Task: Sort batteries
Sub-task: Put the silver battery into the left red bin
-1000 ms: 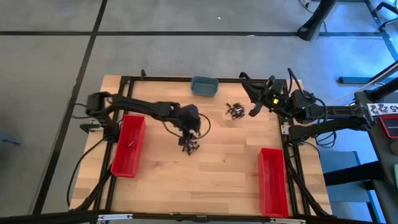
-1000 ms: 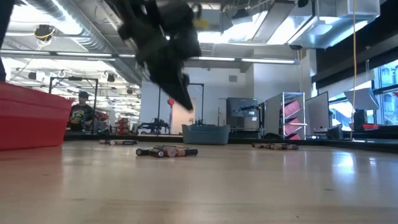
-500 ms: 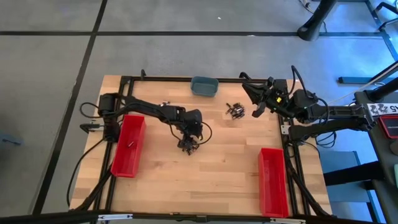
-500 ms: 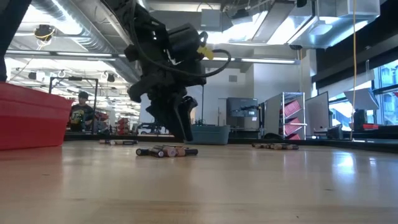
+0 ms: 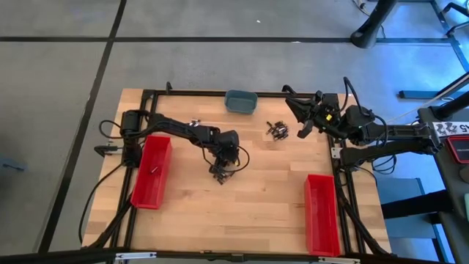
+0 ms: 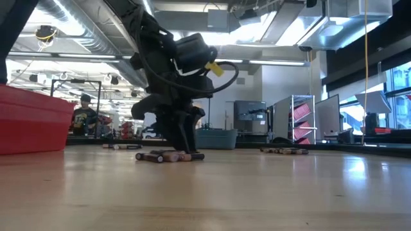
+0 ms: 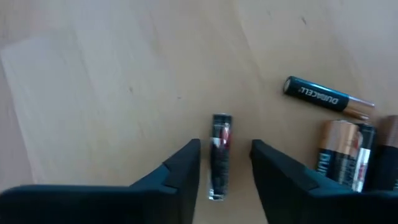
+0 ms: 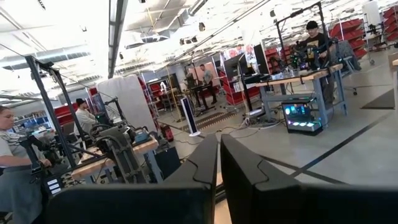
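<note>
Your left gripper [image 7: 224, 163] is down at the desk [image 5: 264, 205] near its centre, fingers parted and straddling one small dark battery with a red band [image 7: 219, 155]; the pads sit either side of it, not yet closed on it. Just beside it lie a dark-and-copper Duracell cell [image 7: 328, 99] and thicker copper-topped batteries [image 7: 348, 154]. From table height, that cluster [image 6: 168, 156] lies flat on the wood under the gripper [image 6: 183, 145].

A second battery pile [image 5: 277, 130] sits toward the back, near the grey-blue dish [image 5: 240, 102]. One battery [image 5: 154, 169] is in the left red bin [image 5: 151, 171]; the right red bin [image 5: 321, 213] is at the front right.

Your right gripper [image 5: 302, 130] hovers at the back right, fingers nearly together, holding nothing.
</note>
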`<state>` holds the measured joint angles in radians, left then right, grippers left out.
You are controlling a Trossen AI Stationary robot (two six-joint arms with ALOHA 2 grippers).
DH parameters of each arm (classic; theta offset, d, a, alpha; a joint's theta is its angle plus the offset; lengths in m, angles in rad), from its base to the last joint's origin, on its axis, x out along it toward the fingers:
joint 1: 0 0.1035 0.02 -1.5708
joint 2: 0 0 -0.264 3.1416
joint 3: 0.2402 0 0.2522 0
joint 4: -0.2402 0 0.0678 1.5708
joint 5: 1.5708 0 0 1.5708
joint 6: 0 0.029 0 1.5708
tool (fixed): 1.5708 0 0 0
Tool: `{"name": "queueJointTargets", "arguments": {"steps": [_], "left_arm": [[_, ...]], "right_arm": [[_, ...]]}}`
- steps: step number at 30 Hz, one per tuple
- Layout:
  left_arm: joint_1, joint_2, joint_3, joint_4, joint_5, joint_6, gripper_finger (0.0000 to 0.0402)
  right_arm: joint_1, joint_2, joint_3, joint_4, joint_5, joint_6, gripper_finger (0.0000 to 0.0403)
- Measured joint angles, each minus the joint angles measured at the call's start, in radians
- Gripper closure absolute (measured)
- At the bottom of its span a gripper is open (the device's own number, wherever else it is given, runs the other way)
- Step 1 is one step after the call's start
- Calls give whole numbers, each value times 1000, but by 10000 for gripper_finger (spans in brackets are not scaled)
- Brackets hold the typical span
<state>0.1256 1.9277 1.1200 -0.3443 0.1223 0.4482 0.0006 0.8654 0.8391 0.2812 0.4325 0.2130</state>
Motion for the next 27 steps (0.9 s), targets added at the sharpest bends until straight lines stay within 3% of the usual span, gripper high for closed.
{"name": "queueJointTargets", "arguments": {"steps": [7, 12, 16, 23, 27], "left_arm": [[13, 1, 1, -4, -23, -129, 385], [2, -81, 25, -132, -133, -377, 387], [-37, -246, 57, -251, -161, -589, 388], [-202, -562, 59, -625, -357, -1131, 388], [-350, -690, 58, -889, -380, -1539, 389]], "right_arm": [[0, 0, 0, -1, 0, -4, 379], [-1, 0, 0, -3, 0, -9, 379], [-1, 2, 0, -10, 18, -34, 379], [-2, 2, 0, -30, 78, -118, 379], [-2, 2, 0, -30, 115, -157, 379]]}}
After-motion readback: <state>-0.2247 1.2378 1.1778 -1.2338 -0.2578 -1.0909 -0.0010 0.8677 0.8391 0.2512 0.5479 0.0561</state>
